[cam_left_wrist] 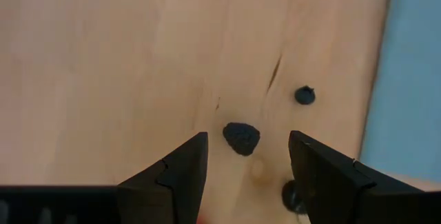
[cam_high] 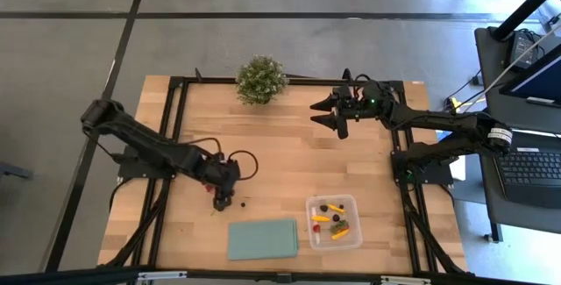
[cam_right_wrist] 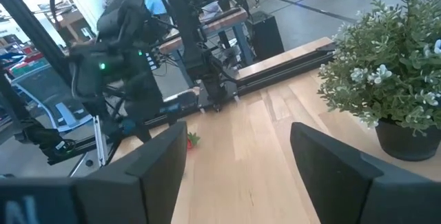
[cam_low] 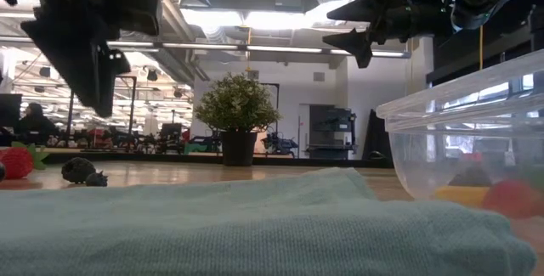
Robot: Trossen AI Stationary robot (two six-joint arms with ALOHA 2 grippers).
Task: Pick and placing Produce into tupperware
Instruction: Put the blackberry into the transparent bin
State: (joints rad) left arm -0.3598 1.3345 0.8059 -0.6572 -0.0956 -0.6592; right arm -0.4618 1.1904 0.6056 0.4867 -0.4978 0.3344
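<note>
Below, left end effector [cam_left_wrist: 248, 165] straddles dark berry [cam_left_wrist: 242, 138], apparently untouched.

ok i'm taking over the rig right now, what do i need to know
Left gripper: jaws open, low over a dark berry on the table, nothing held.
Right gripper: jaws open, empty, raised near the potted plant.
Tupperware: already holds several pieces.
Left to do: the dark berries by the left gripper, a smaller berry beside them, and a strawberry on the wood.
</note>
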